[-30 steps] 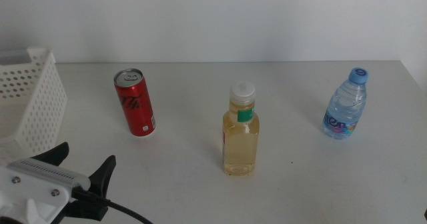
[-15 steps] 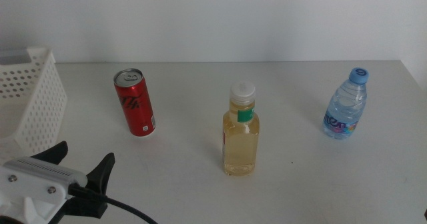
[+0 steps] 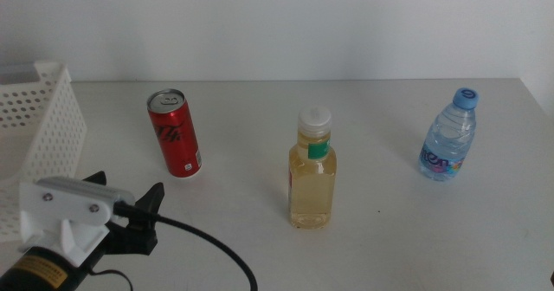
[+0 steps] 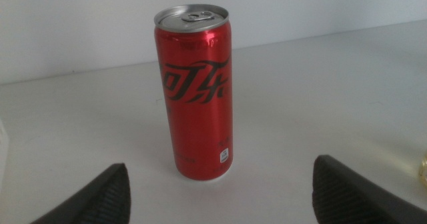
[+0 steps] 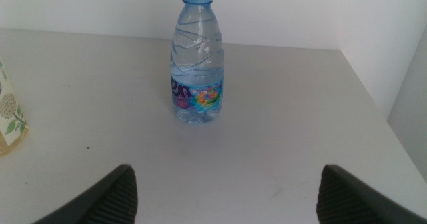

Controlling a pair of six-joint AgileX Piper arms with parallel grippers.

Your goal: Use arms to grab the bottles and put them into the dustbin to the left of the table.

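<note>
The left gripper (image 3: 125, 206), jaws spread wide, faces the upright can (image 4: 195, 94) near the bin (image 3: 39, 118); thin, smooth and dentable, it wants a gentle mid-body hold.

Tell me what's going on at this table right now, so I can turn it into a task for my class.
Two robot arms are clearing drinks into a white basket at the table's left side. None is picked up yet. The left gripper, jaws open, faces the red can, which stands upright in front of it. The right gripper, also open, is out of the middle view; its camera looks at the blue-capped water bottle. The yellow bottle stands between can and water bottle. All three are untouched on the table.
</note>
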